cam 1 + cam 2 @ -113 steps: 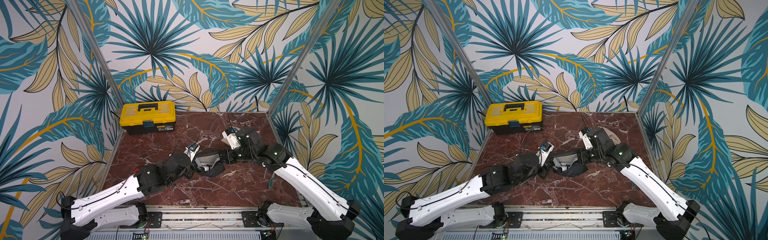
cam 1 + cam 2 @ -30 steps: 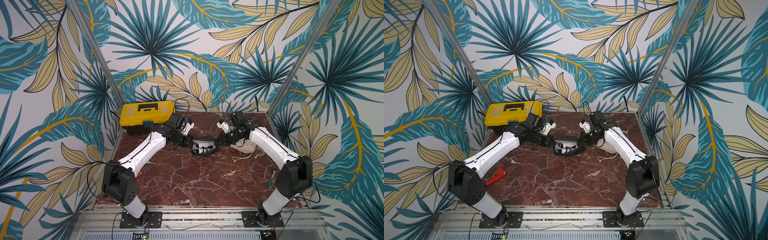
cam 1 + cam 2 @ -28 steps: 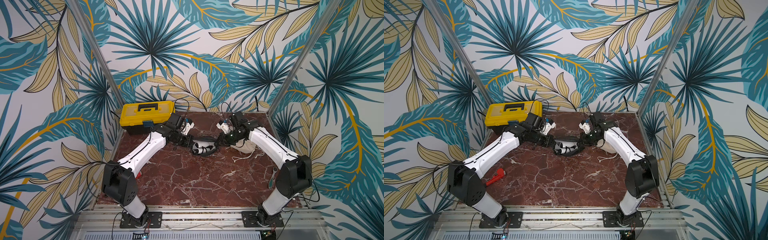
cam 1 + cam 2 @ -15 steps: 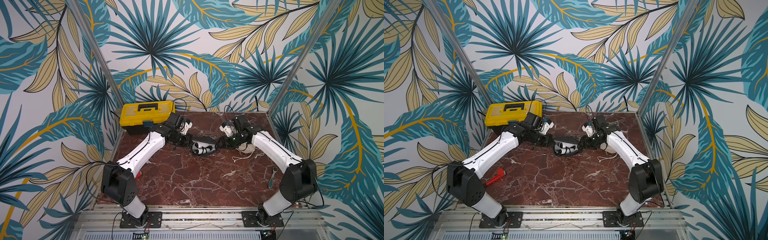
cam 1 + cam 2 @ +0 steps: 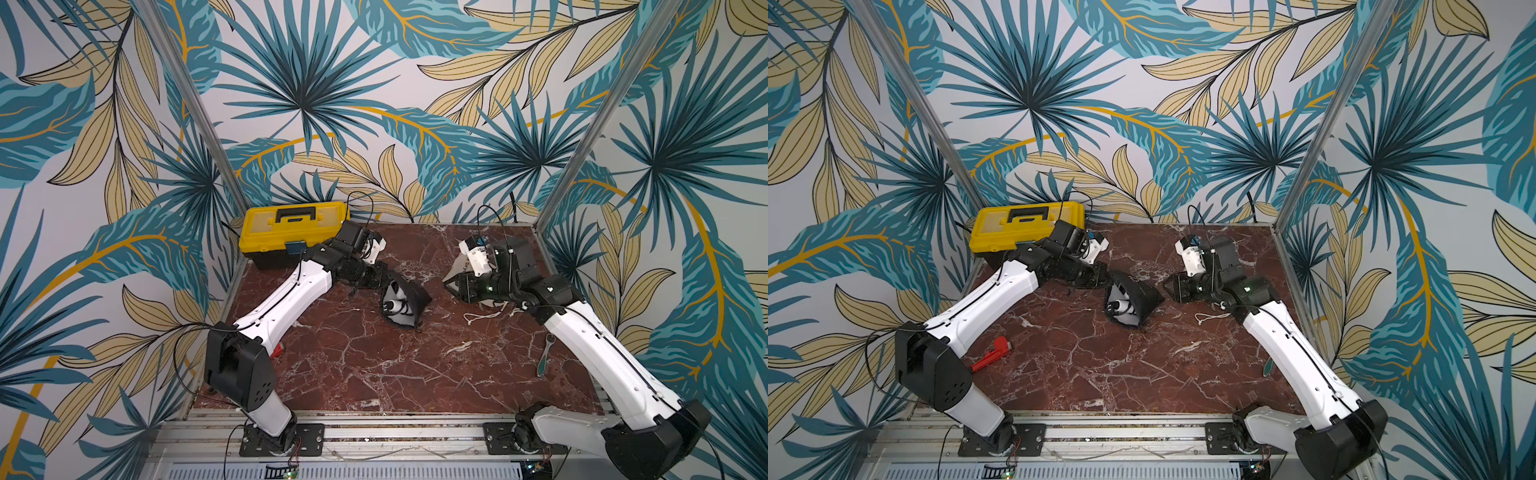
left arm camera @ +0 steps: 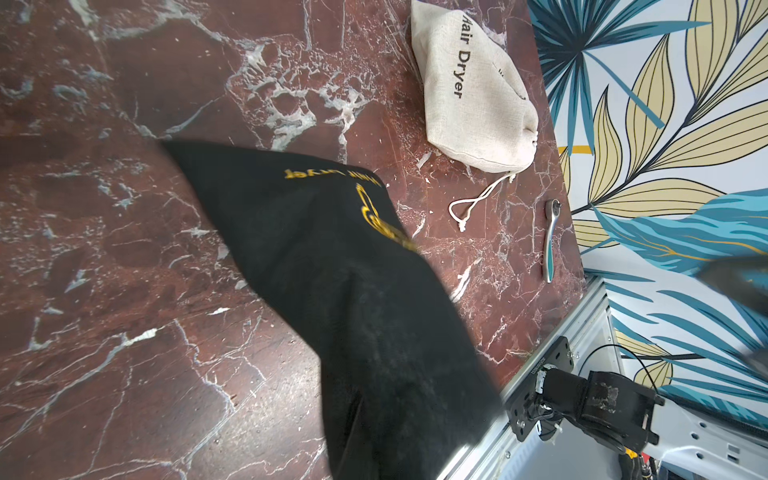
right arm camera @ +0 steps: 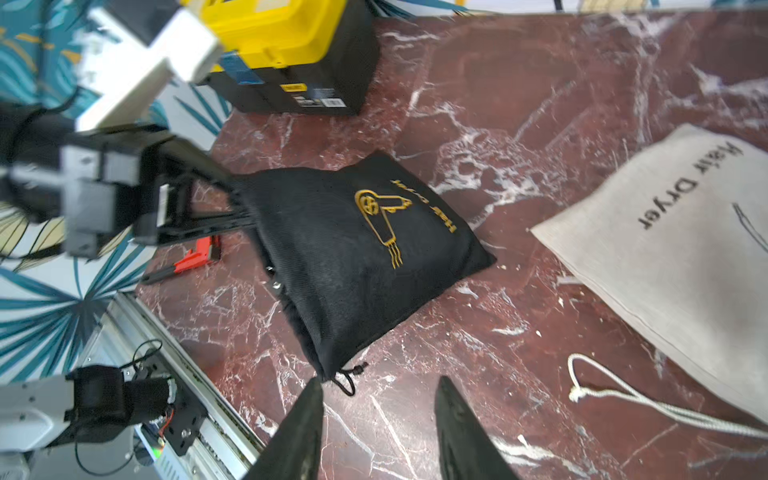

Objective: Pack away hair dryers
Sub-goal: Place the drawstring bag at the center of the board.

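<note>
A white hair dryer (image 5: pixel 398 308) (image 5: pixel 1121 309) shows inside the open mouth of a black drawstring bag (image 5: pixel 409 297) (image 7: pixel 353 249) with a gold dryer print. The bag hangs tilted, its lower end near the marble. My left gripper (image 5: pixel 383 282) (image 5: pixel 1106 282) is shut on the bag's upper edge; in the left wrist view the black cloth (image 6: pixel 332 270) hides its fingers. To the right of the bag my right gripper (image 5: pixel 449 286) (image 7: pixel 380 415) stands open, holding nothing, just short of the bag's cord.
A beige "Hair Dryer" bag (image 6: pixel 469 91) (image 7: pixel 685 241) lies drawn shut at the back right, its white cord (image 5: pixel 484 318) trailing forward. The yellow toolbox (image 5: pixel 291 232) is back left. A red tool (image 5: pixel 990 353) lies at the left edge, a ratchet (image 5: pixel 544 361) at the right.
My right gripper has opened, let go of the black bag's rim and drawn back to the right. The bag now hangs from my left gripper alone.
</note>
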Available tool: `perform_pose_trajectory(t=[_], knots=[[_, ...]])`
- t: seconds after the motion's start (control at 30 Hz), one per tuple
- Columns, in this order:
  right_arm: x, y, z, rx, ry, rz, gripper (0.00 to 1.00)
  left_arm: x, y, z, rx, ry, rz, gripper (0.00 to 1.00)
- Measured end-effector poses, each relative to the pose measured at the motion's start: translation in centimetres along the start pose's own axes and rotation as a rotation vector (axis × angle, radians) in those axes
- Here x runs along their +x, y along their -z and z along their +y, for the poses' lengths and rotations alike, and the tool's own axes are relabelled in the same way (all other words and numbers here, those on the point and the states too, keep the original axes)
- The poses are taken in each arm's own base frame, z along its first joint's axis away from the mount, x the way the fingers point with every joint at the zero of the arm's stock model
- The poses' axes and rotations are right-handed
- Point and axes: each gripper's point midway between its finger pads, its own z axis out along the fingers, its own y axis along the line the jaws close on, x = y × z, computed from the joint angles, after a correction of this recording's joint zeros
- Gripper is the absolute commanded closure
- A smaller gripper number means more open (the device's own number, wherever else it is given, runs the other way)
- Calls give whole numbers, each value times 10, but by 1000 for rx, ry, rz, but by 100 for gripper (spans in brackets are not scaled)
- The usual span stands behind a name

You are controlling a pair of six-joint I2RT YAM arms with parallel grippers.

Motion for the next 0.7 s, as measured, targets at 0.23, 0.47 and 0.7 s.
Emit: perform_pose_trajectory(t=[0.23, 0.47, 0.7], knots=[[23, -36, 35, -45, 113, 90, 71, -3, -1, -2, 2, 16, -2, 100], [43, -47, 14, 52, 95, 104, 60, -4, -2, -1, -11, 18, -7, 100], [91, -73, 13, 65, 19, 202, 48, 14, -12, 21, -78, 39, 18, 100]])
